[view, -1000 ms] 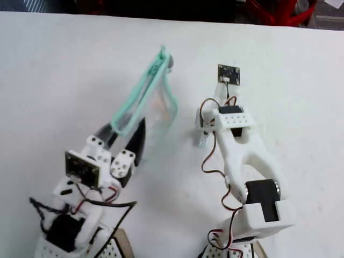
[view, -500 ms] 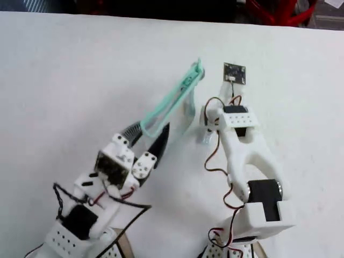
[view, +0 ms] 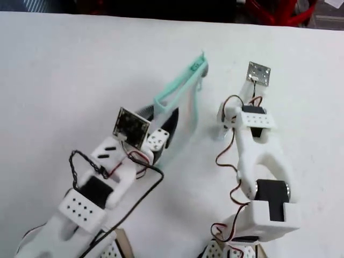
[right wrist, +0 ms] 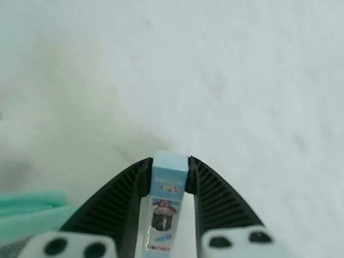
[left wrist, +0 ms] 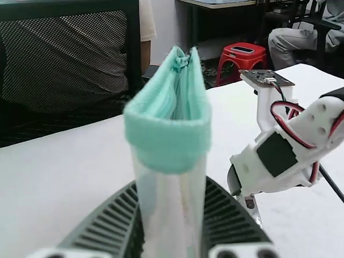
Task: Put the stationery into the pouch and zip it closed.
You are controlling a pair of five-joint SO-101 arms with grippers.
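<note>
Left arm [view: 91,188]: white printed shell, black servo blocks, holed base plate, looping black cable [view: 73,157], thin red wires, square camera board [view: 131,126] at wrist.
Right arm [view: 263,156]: white shell, black servo, red and black wires, square camera board [view: 258,73].
Left tool [left wrist: 171,185], right tool [right wrist: 169,161]: black ribbed fingers, white screw-holed mounts.

White table [view: 64,70]; red stool [left wrist: 244,54]; black mesh chair [left wrist: 64,59].

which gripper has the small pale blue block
The right gripper, shut on the small pale blue block; the left gripper clamps the clear mint-edged pouch.
</note>
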